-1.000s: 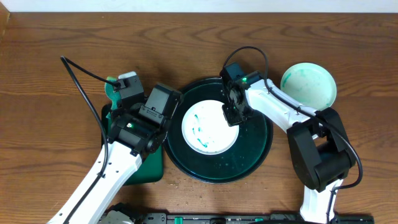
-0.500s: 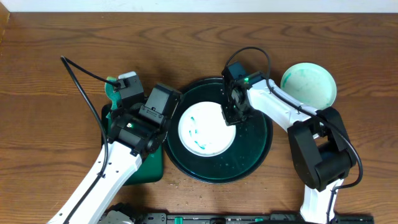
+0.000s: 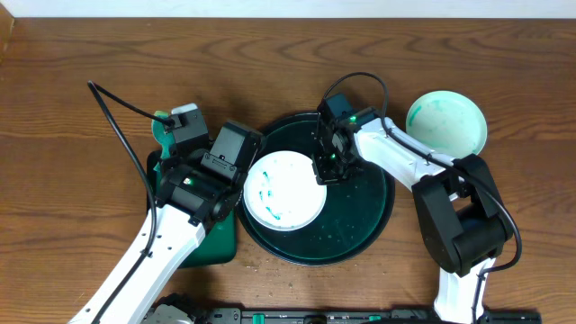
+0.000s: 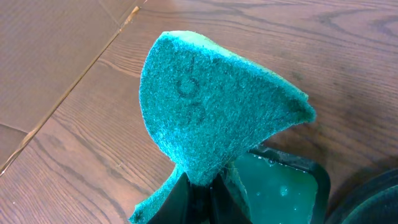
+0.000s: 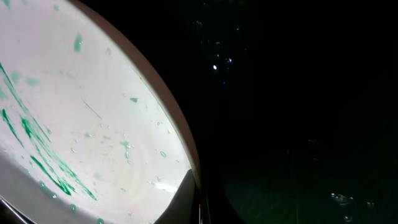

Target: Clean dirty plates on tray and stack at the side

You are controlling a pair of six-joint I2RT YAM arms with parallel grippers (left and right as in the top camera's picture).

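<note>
A white plate point(image 3: 283, 189) smeared with green lies on the left part of the large round dark tray point(image 3: 360, 216). My right gripper point(image 3: 326, 168) is shut on that plate's right rim; in the right wrist view the fingertips point(image 5: 186, 193) pinch the edge of the plate point(image 5: 81, 124) above the dark tray point(image 5: 298, 124). A pale green plate point(image 3: 447, 121) with green smears sits on the table to the right of the tray. My left gripper point(image 3: 169, 135) is shut on a green scouring pad point(image 4: 211, 112), held up left of the tray.
A small rectangular green tray point(image 3: 223, 241) lies under my left arm, its wet inside showing in the left wrist view point(image 4: 280, 193). A black cable point(image 3: 117, 103) loops in the air from my left arm to its wrist.
My right gripper has dragged the smeared plate leftward and a little toward the front across the tray. The left arm and its pad have stayed put.
</note>
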